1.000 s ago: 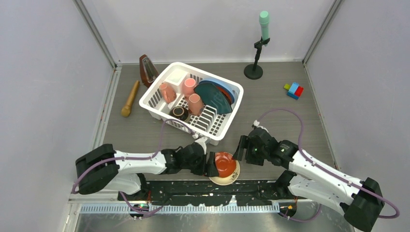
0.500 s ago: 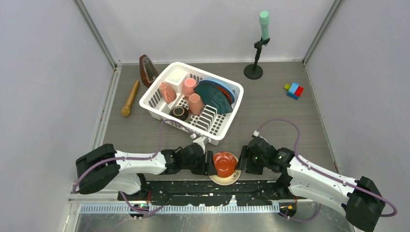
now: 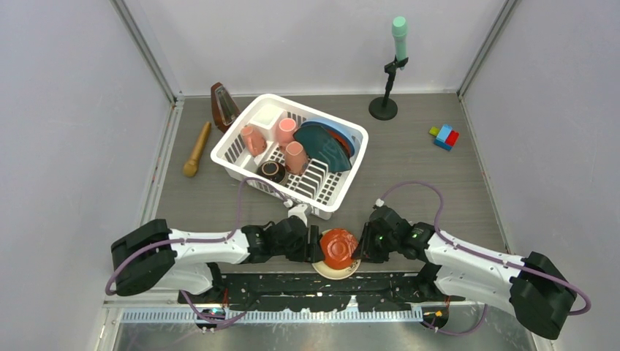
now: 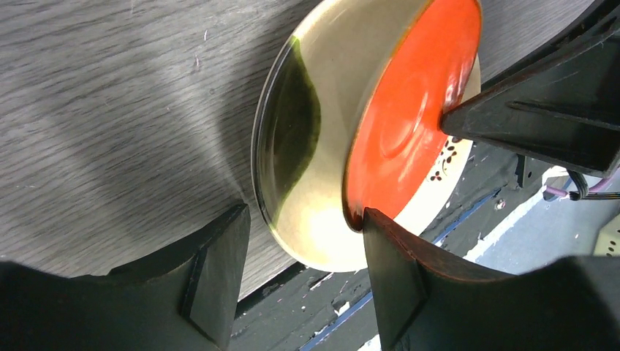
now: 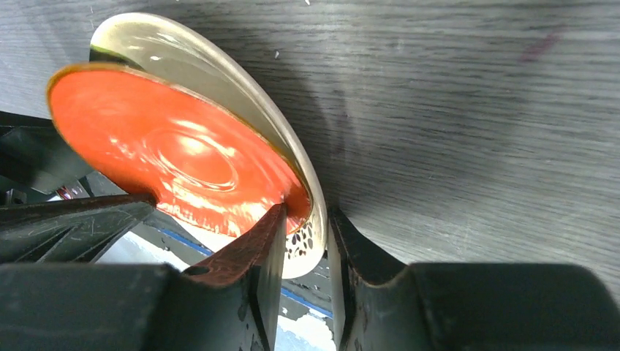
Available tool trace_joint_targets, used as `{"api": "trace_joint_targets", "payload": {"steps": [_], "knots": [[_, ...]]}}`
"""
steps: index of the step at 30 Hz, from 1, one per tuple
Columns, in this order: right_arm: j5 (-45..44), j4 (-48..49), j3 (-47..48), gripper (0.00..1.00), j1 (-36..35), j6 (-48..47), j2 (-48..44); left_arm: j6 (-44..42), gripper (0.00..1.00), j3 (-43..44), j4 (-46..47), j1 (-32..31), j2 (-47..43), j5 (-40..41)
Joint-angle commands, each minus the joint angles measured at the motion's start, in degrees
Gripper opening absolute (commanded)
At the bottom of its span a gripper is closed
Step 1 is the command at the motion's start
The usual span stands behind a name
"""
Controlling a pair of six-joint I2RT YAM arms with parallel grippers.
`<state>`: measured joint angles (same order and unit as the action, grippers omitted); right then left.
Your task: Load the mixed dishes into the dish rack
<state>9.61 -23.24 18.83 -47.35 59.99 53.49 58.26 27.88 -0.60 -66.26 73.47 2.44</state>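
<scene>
Dish rack [image 3: 241, 170]: white slotted plastic basket, set askew on the far-left part of the table [image 3: 409, 168].

Contents:
- Three pink mugs [image 3: 295, 156] in its left and middle part.
- Brown bowl [image 3: 271, 172] by the front wall.
- Dark teal plate [image 3: 325, 148] leaning at the right end, with the rim of a light blue plate [image 3: 330, 124] showing behind it.

Red saucer [image 5: 175, 157]: glossy, tilted, resting on the cream saucer.

Cream saucer [image 4: 314, 161]: dark green patch, dark speckles near the rim. It sits at the table's near edge, outside the rack.
</scene>
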Motion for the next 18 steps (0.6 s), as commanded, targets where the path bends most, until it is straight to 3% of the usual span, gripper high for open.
{"api": "trace_joint_targets", "payload": {"steps": [1,18], "knots": [[-0.54,0.82,0.74,0.29,-0.37,-0.36,-0.37,-1.57,0.61,0.93,-2.13,0.21,-2.02,2.84],[-6.14,-8.36,6.06,0.06,-0.40,-3.39,-7.82,-1.58,0.62,0.66,-7.82,0.19,-10.94,5.22]]}}
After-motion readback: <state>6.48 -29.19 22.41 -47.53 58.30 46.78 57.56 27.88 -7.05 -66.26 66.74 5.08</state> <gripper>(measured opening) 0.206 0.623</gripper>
